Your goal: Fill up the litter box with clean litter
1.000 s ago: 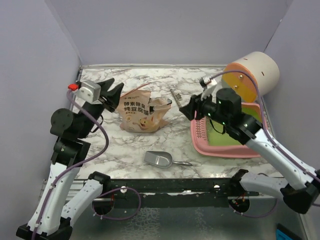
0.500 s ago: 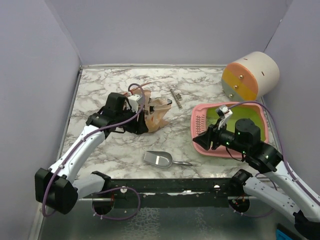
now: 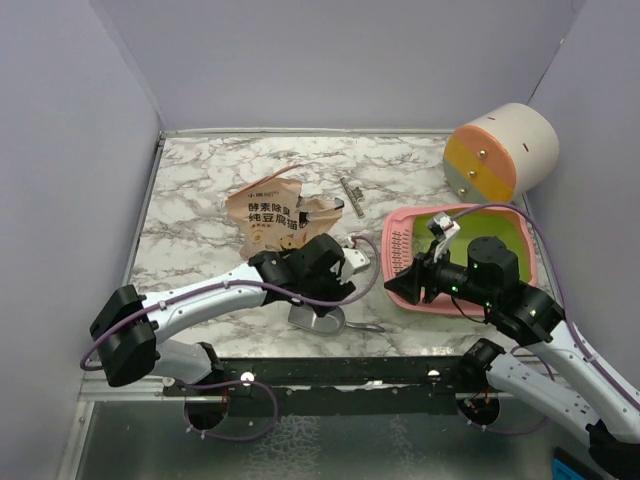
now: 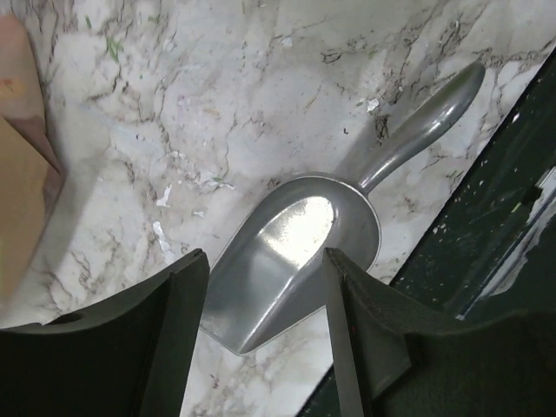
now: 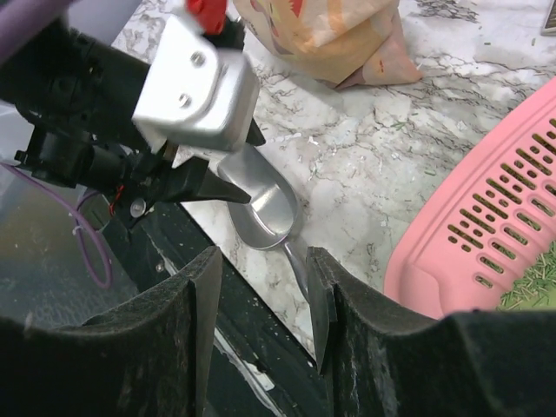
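Top external view shows the litter box [image 3: 398, 247] on the right side of the frame, a bit below the middle. It is a flat pink tray, green inside, with a strip of slots along its left side. It lies flat on the marble table [image 3: 190, 210]. Whether clean litter lies in it cannot be told from these views.

The right gripper [image 3: 405, 285] hangs over the lower left corner of the box and points to the left. In the right wrist view its two fingers stand apart with nothing between them, and the pink slotted edge fills the lower right of that frame.

To the left of the box, low in the middle of the top view, lies a grey metal scoop [image 3: 318, 320]. It lies flat with its hollow side up. In the left wrist view its handle points to the upper right, near the dark front edge of the table.

The left gripper [image 4: 261, 269] is right over the scoop. Its fingers are apart — still well above the scoop — and not squeezed on it. They do not touch it.

Up and left of the scoop sits a tan bag [image 3: 268, 220] with a cartoon cat on it, its top crumpled. In the upper right corner a cream, orange and yellow cylinder [image 3: 500, 150] lies on its side, near the far end of the box.
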Controlling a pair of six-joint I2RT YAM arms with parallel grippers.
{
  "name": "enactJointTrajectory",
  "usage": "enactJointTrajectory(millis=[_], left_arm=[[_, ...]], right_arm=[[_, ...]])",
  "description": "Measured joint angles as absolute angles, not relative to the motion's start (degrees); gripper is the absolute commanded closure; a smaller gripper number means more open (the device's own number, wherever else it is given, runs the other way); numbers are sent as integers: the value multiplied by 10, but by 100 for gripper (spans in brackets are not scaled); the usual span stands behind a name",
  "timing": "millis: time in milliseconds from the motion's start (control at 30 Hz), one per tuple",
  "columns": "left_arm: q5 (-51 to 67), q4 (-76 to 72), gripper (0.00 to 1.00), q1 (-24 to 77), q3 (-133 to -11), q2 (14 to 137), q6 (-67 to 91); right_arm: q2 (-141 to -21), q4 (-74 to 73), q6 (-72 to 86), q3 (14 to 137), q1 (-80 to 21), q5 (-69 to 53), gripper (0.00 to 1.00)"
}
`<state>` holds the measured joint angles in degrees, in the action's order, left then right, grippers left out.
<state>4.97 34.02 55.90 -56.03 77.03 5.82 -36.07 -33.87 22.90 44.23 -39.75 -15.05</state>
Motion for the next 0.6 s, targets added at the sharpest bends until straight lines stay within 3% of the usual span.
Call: enactJointTrajectory(millis=[267, 600], left_arm=[[-2, 210, 41, 601, -444, 676, -114], [51, 139, 43, 570, -379, 640, -249]], right_arm=[[-355, -339, 224, 442, -397, -160, 58], [-265, -329, 238, 448, -397, -190, 59]])
